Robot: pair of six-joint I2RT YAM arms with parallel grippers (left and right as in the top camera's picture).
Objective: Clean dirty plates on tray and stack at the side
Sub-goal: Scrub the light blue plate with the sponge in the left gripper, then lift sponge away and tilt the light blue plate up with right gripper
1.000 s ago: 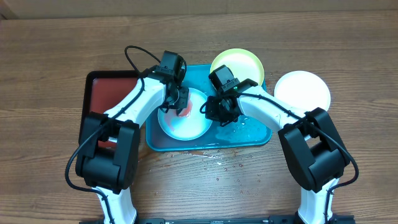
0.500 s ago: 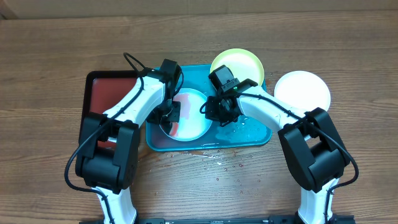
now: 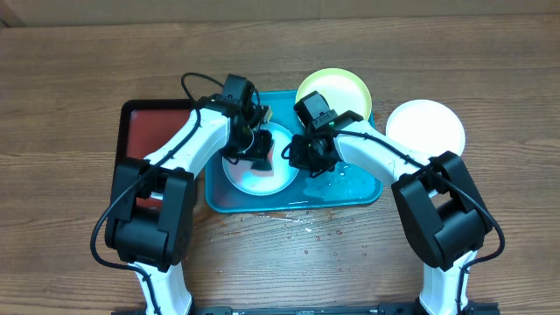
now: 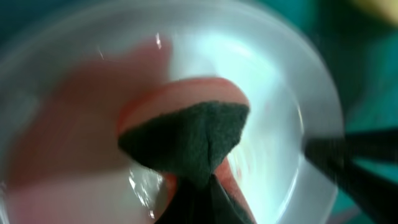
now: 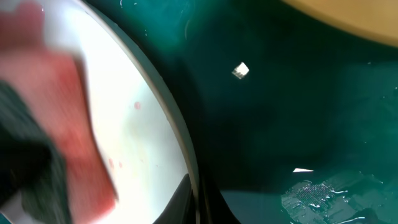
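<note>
3 plates in play, and only 1 is getting scrubbed right now. The teal-rimmed plate [image 3: 262,179] lies flat in the left half of the blue tray [image 3: 350,188]. The left hand [image 3: 255,151] is right over it, pinching a sponge [image 4: 186,134] with a dark green scouring face and a pink body. In the left wrist view the sponge is pressed down on the white centre, with a blurry red smear [image 4: 68,124] beside it, so that plate isn't clean yet.

The right hand [image 3: 304,158] is pressed together at the plate's right edge. From its wrist camera the fingertips sit right on the rim, so I'd say it's pinching the rim to stop the plate sliding.

The yellow-green plate [image 3: 337,87] sits at the tray's far edge, hanging over the rim. I can't tell from here whether it's dirty. The pinkish-white plate [image 3: 426,129] is off the tray on the tabletop [image 3: 79,87] to the right. It looks spotless, so my guess is that's the start of the stack. A dark red tray [image 3: 144,131] sits to the left, mostly under the left arm.

So the step in hand is wiping plate number 2 of 3, roughly the middle of the job. Next move as I see it: work the sponge across the red smear until the centre is white. Then lift the sponge clear and carry the plate over onto the pinkish-white one. There's a wet patch [image 5: 317,190] on the tray floor, so the rim could be slippery and needs a firm pinch before any lift.
</note>
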